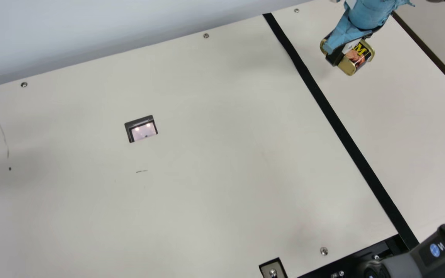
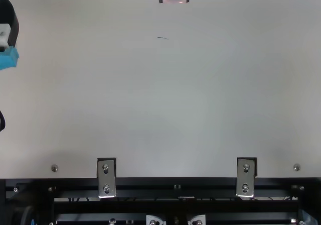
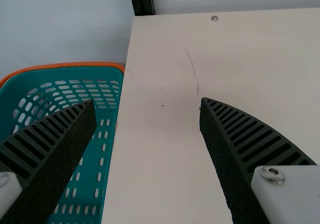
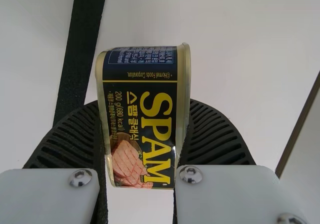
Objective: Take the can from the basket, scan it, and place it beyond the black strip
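Note:
In the main view my right gripper (image 1: 336, 54) is at the upper right, holding the can (image 1: 357, 57) over the table part right of the black strip (image 1: 332, 116). The right wrist view shows the can (image 4: 142, 114) squeezed between both fingers of my right gripper (image 4: 140, 134), with the black strip (image 4: 82, 49) off to one side. My left gripper (image 3: 148, 106) stands open with nothing between its fingers. The basket (image 3: 102, 149), teal with an orange rim, is beside one of those fingers. A dark-framed scanner window (image 1: 143, 129) is set into the table.
The cream table (image 1: 207, 185) carries small screws. Metal brackets (image 2: 106, 177) and a black rail (image 2: 175, 185) run along its near edge. Part of an arm with blue covering (image 2: 8, 58) is at the top view's left edge. A pale wall (image 1: 91, 31) stands behind the table.

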### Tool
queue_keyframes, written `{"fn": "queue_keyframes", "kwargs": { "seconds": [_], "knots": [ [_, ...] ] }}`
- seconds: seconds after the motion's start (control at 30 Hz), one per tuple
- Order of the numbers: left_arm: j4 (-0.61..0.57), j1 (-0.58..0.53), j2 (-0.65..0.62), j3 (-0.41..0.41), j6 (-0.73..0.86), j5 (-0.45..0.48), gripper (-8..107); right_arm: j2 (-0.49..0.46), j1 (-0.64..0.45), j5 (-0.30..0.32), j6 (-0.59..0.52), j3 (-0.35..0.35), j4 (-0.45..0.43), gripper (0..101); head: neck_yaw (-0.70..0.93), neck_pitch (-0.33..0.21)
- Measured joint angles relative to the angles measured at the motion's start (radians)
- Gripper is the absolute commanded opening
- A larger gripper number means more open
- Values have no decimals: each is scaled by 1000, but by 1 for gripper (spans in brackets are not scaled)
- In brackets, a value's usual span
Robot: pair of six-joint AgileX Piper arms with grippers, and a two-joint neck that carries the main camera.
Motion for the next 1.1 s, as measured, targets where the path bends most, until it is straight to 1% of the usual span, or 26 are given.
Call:
{"fn": "queue_keyframes", "kwargs": {
  "seconds": [0.13, 0.17, 0.47, 0.5, 0.57, 0.6, 0.7, 0.9, 1.0, 1.1],
  "knots": [
    [0, 0, 0, 0, 0, 0, 90, 7, -9, -10, 9, 28, 9, 0, 0, -5],
    [0, 0, 0, 0, 0, 0, 90, 7, -11, -14, 13, 36, 14, 0, 0, 5],
    [0, 0, 0, 0, 0, 0, 90, 14, -26, -47, 27, 85, 47, 0, 5, 10],
    [0, 0, 0, 0, 0, 0, 90, 14, -27, -48, 29, 89, 48, 29, 5, 10],
    [0, 0, 0, 0, 0, 0, 90, 14, -31, -54, 37, 98, 50, 74, 5, 10],
    [0, 0, 0, 0, 0, 0, 90, 14, -32, -55, 41, 100, 51, 101, 5, 10],
    [0, 0, 0, 0, 0, 0, 90, 14, -37, -73, 48, 107, 51, 101, 5, 15],
    [0, 0, 0, 0, 0, 0, 90, 9, -43, -83, 52, 109, 55, 101, 10, 15],
    [0, 0, 0, 0, 0, 0, 90, 1, -37, -91, 40, 96, 77, 101, 26, 15],
    [0, 0, 0, 0, 0, 0, 90, -3, -23, -92, 15, 78, 122, 101, 56, 15]
  ]
}}
